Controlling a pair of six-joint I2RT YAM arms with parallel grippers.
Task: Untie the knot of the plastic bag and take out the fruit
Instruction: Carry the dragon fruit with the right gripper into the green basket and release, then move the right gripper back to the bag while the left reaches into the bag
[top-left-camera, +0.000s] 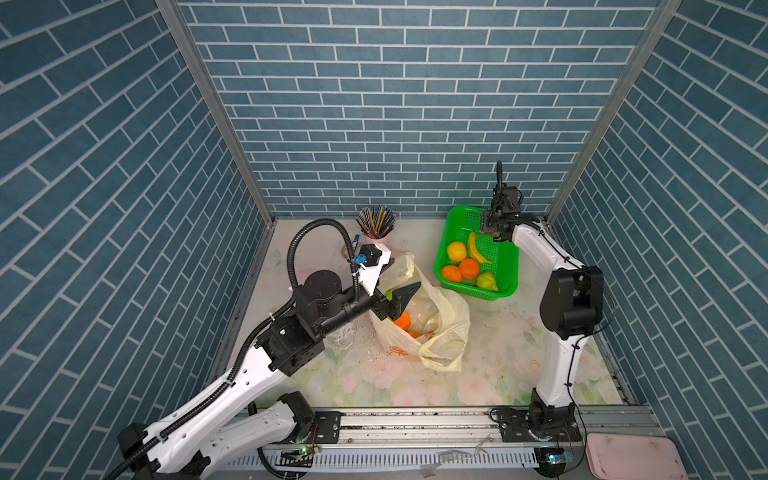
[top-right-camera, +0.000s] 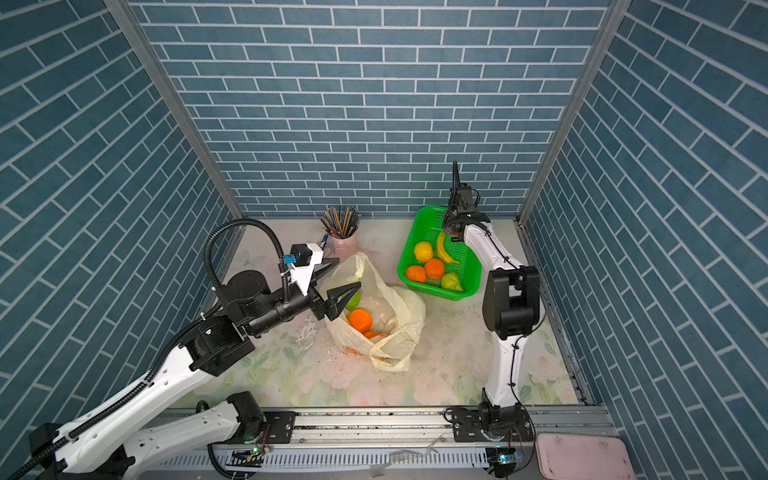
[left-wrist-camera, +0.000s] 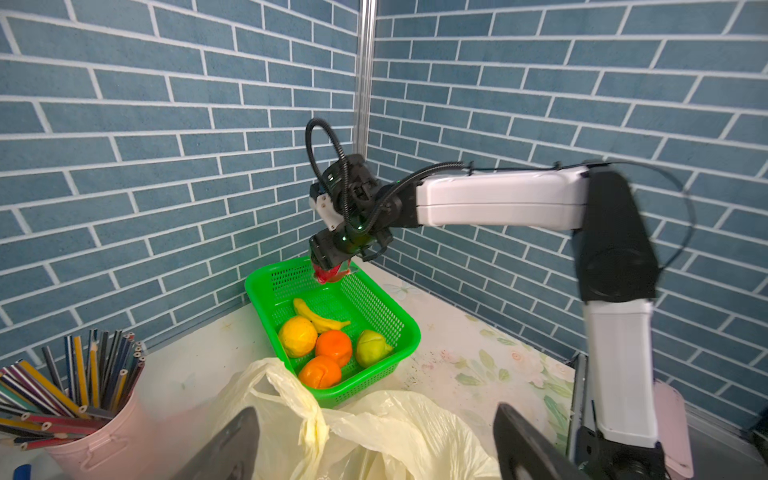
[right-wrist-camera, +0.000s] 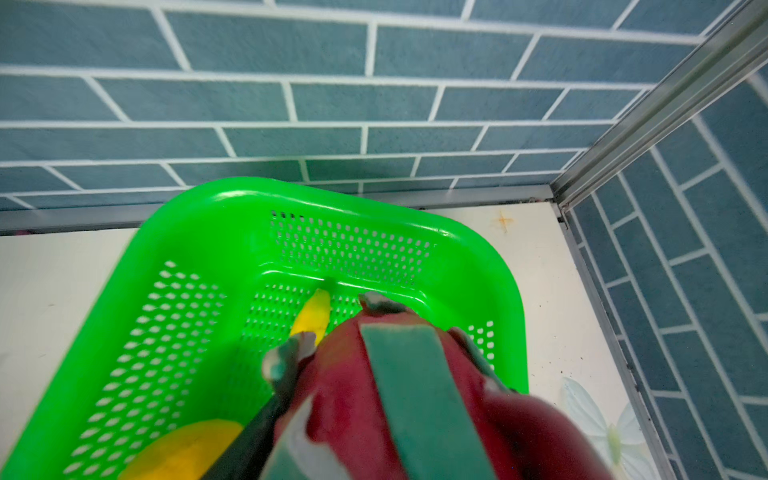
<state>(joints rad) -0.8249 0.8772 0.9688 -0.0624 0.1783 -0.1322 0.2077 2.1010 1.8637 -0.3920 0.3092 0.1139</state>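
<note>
We find the left gripper (top-right-camera: 348, 272) spread wide and empty at the mouth of the thin, translucent pale yellow plastic bag (top-right-camera: 399, 320), which holds a round orange fruit (top-right-camera: 360, 320). The right gripper (left-wrist-camera: 331, 266) clamps a pink-red dragon fruit (right-wrist-camera: 345, 407) over the rigid bright green perforated basket (right-wrist-camera: 249, 195)

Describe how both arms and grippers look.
The left arm and right arm have white shells, black joints and a black ribbed hose looping at the wrist. The left gripper has black triangular fingers; the right gripper is black, with green lights near it.
</note>
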